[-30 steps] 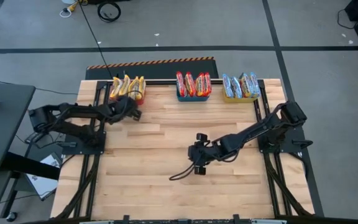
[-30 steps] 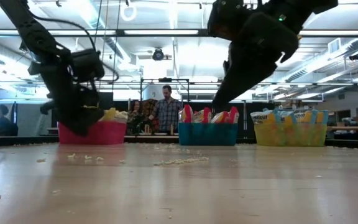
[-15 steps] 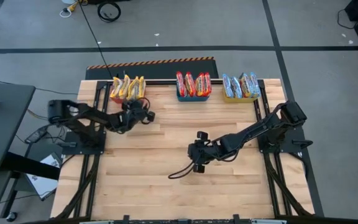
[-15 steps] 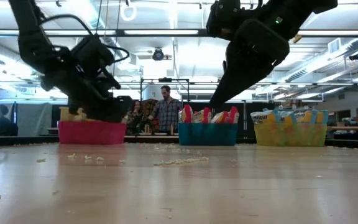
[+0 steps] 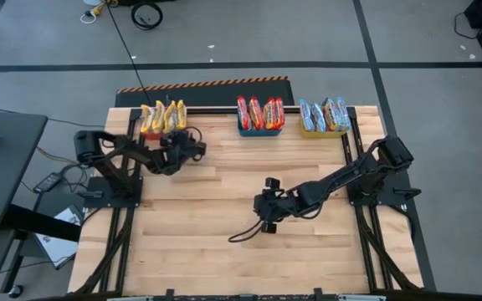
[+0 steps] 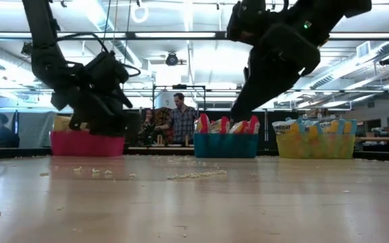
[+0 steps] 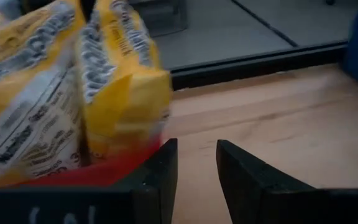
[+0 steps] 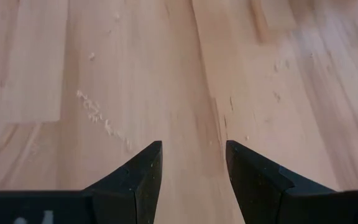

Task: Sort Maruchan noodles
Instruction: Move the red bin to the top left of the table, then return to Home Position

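The noodle packets stand on edge in three bins along the far edge of the surface (image 5: 224, 242), long sides upright: yellow packets (image 5: 162, 117) in the red bin (image 6: 86, 144), red packets (image 5: 260, 111) in the blue bin (image 6: 225, 145), pale blue packets (image 5: 324, 114) in the yellow bin (image 6: 315, 146). Since a second ago the red bin has slid toward the left, and the left hand (image 5: 192, 149) has moved right and off it, now just beside it, fingers narrowly apart, empty. The right hand (image 5: 264, 216) hangs over mid-surface, parted and empty; the left arm hides part of the red bin in the low view.
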